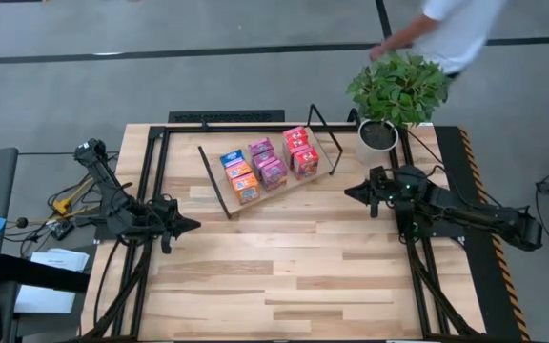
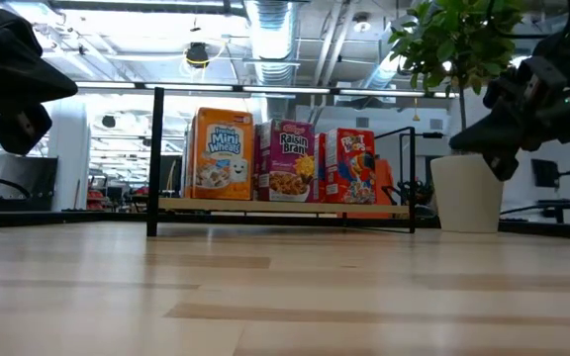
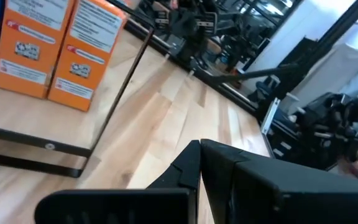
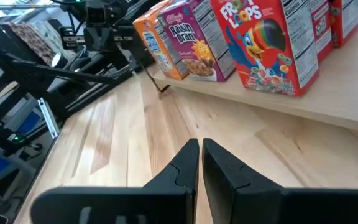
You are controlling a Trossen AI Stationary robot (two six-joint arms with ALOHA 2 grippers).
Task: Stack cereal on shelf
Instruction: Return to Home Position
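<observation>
Both arms sit low over the desk [image 1: 284, 276], one per side. The L claw [image 1: 195, 226] is on the left half, tips pointing in toward the middle. Its fingers are pressed together w/ nothing between them (the left wrist view shows the two tips meeting over bare wood). The R claw [image 1: 348, 191] faces it from the right half, a bit farther back. It's also closed tight, holds nothing, and is near the shelf's right end but apart from it.

Beyond the claws, the shelf [image 2: 285, 206] stands at back-centre of the desk, set at an angle to the desk edge, w/ a black rod frame at each end. The cereal [image 1: 267, 164] stands upright on it in three rows, set side by side:
- orange boxes [image 2: 221, 153] at the left, one blue among them
- magenta boxes [image 2: 285, 160] in the middle
- red boxes [image 2: 349, 165] at the right

Past the shelf's right end, a potted plant [image 1: 398, 88] sits near the back-right corner. Farthest off, a person [image 1: 451, 19] in a white top is on the floor behind the desk, one hand near the leaves.
</observation>
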